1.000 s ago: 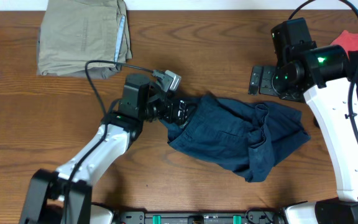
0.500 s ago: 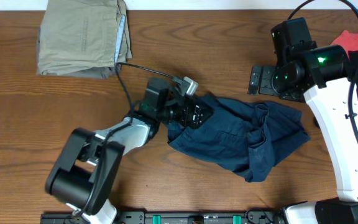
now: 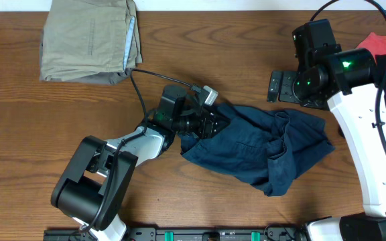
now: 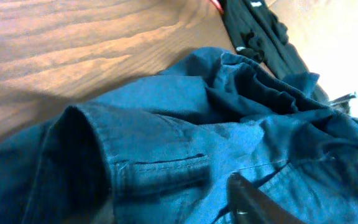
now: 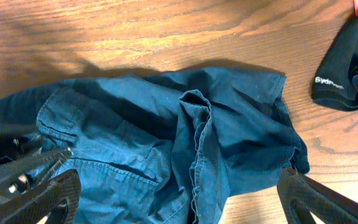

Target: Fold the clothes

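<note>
A crumpled dark blue shirt lies on the wooden table right of centre. My left gripper is low at the shirt's left edge. In the left wrist view blue cloth fills the frame and a fold bulges between the narrowed jaws, with one dark finger showing at the bottom, so it is closing on the shirt. My right gripper hovers above the shirt's upper right with its jaws wide apart. In the right wrist view the shirt lies below and between the right gripper, untouched.
A folded khaki garment rests at the back left corner. A red cloth shows at the right edge behind the right arm. A black garment lies just right of the shirt. Bare wood spreads along the left and front.
My left gripper has slid right into the shirt's left edge and its jaws have narrowed onto the cloth. The right arm has stayed still.
</note>
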### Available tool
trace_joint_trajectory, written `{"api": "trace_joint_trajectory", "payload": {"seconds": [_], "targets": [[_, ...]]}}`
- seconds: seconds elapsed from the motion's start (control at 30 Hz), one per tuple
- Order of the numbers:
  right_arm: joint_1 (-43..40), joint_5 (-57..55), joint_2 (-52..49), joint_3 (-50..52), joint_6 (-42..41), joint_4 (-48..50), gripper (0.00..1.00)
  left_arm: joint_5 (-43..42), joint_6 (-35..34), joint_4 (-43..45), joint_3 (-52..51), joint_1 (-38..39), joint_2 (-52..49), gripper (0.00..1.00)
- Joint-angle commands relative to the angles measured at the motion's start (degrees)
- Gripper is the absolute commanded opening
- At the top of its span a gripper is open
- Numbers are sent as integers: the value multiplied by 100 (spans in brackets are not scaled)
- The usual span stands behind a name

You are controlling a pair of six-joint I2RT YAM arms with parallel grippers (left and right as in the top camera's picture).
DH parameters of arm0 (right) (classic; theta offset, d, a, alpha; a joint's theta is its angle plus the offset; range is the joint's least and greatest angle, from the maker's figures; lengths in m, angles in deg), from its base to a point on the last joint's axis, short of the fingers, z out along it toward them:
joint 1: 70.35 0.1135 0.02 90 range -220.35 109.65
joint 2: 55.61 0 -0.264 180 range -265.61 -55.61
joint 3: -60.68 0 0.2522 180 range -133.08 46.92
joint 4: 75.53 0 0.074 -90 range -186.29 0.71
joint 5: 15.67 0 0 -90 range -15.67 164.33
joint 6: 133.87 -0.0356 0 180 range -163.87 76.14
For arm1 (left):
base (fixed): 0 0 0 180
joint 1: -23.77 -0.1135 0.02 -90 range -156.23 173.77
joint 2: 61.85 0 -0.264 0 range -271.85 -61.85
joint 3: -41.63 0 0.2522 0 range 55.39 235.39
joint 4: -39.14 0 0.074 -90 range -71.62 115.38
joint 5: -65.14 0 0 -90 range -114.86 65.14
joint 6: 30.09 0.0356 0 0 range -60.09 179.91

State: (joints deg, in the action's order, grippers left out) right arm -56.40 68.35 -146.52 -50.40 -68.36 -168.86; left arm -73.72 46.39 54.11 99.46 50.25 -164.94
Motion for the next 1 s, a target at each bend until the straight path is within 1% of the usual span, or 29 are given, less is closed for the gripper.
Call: {"api": "trace_joint_trajectory", "payload": {"seconds": [0.0,0.03,0.07,0.17,0.3,0.4,0.53,0.6,0.63,0.7,0.8,0.9,0.97], "targets": [[0,-15,15,39,83,9,99,-442,68,28,96,7,-31,20],[-2,-15,15,52,83,13,99,-470,48,31,96,7,-31,11],[-2,-15,15,66,83,15,99,-470,-7,28,96,7,-28,6],[0,-15,15,114,83,24,99,-546,-59,28,96,-7,7,6],[-2,-15,15,223,83,55,99,-949,-59,-166,96,-221,297,6],[-2,-15,13,308,83,90,99,-964,-4,-874,96,-588,804,6],[0,7,13,348,85,111,99,-955,391,-2153,96,-1268,1768,6],[0,72,13,348,85,114,99,-798,535,-2822,96,-1624,2284,6],[0,129,13,348,96,120,99,-649,682,-3292,96,-1853,2627,6],[0,284,13,348,149,153,99,-411,887,-3960,96,-2138,3106,6],[4,684,13,348,363,184,99,59,1084,-4843,96,-2409,3740,6],[57,1397,11,348,704,181,99,675,1119,-5412,96,-2448,4157,6],[131,1956,11,348,1126,179,99,1045,1117,-5657,94,-2448,4288,6]]}}
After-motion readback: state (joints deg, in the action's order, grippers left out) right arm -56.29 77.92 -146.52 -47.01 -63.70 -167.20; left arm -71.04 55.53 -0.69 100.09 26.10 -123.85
